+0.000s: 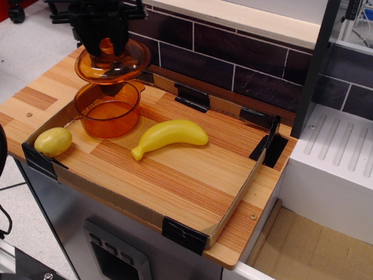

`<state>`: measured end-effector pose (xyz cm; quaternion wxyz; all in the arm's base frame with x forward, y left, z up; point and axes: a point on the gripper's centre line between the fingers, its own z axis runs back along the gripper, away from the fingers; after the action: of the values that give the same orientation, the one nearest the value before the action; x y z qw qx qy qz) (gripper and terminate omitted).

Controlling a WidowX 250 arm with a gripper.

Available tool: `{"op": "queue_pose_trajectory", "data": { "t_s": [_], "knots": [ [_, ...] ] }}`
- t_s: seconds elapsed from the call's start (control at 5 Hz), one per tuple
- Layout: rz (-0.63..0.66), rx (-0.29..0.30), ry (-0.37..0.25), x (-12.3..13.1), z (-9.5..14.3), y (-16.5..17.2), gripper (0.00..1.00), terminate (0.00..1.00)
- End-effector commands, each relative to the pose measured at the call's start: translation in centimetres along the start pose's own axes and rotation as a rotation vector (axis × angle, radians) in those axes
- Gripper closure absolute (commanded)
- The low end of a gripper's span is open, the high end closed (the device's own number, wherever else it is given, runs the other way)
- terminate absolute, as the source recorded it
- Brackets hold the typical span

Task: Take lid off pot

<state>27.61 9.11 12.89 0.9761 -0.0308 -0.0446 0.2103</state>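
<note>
The hand grips one lid above one pot, one banana nearby.

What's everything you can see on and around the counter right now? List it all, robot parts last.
lid: 1, translucent orange, held in the air just above the pot
pot: 1, translucent orange, open, back-left of the board
banana: 1, yellow, middle of the board, right of the pot
potato: 1, yellow-tan, front-left corner of the board
wooden board: 1, light and brown stripes, with a low edge and black corner clips
tiled wall: 1, dark brown, behind the board
white drainer: 1, right of the board
gripper: 1, black, shut on the lid's knob
</note>
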Motion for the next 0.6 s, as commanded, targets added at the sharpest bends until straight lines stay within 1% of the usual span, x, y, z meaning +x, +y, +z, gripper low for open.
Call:
{"op": "queue_pose_trajectory", "data": {
  "t_s": [0.0,0.4],
  "knots": [
    [-0.033,0.020,0.010,-3.0,-0.2,-3.5,1.00,0.00],
    [-0.061,0.055,0.033,-6.1,-3.6,-7.5,1.00,0.00]
  ]
}}
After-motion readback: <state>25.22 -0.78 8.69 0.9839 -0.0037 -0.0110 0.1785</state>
